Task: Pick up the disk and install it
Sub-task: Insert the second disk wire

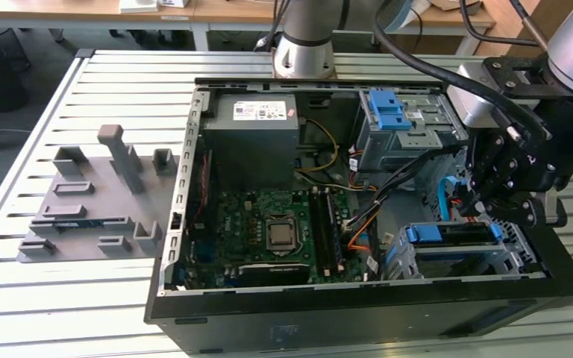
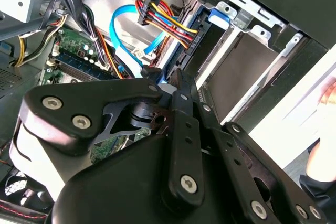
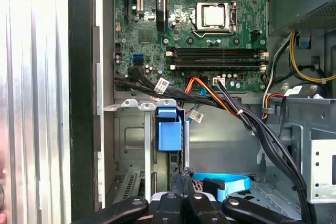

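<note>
the gripper (image 1: 498,212) hangs inside the open computer case (image 1: 366,309), at the case's corner on the exterior view's right, close to the front wall. in both wrist views its jaws look pressed together (image 3: 184,196), and i see nothing pinched between them. the tips sit just above a flat blue cable (image 3: 226,182) and a bundle of coloured wires.

just below and beside the gripper, in that same corner of the case, the disk (image 1: 446,234) appears to lie in its bay already. its blue bracket shows at the bay's mouth, with grey metal walls on either side. whether it has clicked fully home i cannot tell.

so the pick-up looks finished and the install is at or near its end (judging only from how things lie).

further into the case is the motherboard (image 1: 266,224). beyond it, at the case's back wall, stand the grey metal box with the white sticker (image 1: 257,123) and the cage with a blue latch (image 1: 396,112). outside the case, on the slatted table (image 1: 27,298), a grey holder (image 1: 92,194) stands well apart.
</note>
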{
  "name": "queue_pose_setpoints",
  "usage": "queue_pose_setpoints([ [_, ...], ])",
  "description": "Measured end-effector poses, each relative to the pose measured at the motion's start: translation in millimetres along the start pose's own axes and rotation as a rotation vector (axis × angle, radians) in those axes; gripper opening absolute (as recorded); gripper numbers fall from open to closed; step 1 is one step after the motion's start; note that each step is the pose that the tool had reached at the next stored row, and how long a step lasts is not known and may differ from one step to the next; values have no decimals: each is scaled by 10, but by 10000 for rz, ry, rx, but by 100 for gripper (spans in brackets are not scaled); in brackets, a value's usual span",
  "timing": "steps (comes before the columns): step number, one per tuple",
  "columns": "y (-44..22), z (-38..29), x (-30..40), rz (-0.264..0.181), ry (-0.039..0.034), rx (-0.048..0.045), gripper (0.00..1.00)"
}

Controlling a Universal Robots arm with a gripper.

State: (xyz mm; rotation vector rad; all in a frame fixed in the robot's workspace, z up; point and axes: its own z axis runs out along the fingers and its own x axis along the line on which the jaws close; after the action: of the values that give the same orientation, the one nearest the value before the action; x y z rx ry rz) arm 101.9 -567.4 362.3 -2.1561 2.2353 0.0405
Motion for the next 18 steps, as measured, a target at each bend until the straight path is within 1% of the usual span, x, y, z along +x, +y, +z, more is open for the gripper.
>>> queue_pose_setpoints([
  [3, 6, 1, 0, 2, -2, 1, 11],
  [5, 30, 0, 1, 1, -1, 0, 11],
  [7, 37, 0, 2, 0, -1, 0, 11],
  [8, 62, -2, 2, 0, 0, 0, 11],
  [13, 63, -4, 2, 1, -1, 0, 11],
  [18, 63, -35, 1, 0, -1, 0, 11],
])
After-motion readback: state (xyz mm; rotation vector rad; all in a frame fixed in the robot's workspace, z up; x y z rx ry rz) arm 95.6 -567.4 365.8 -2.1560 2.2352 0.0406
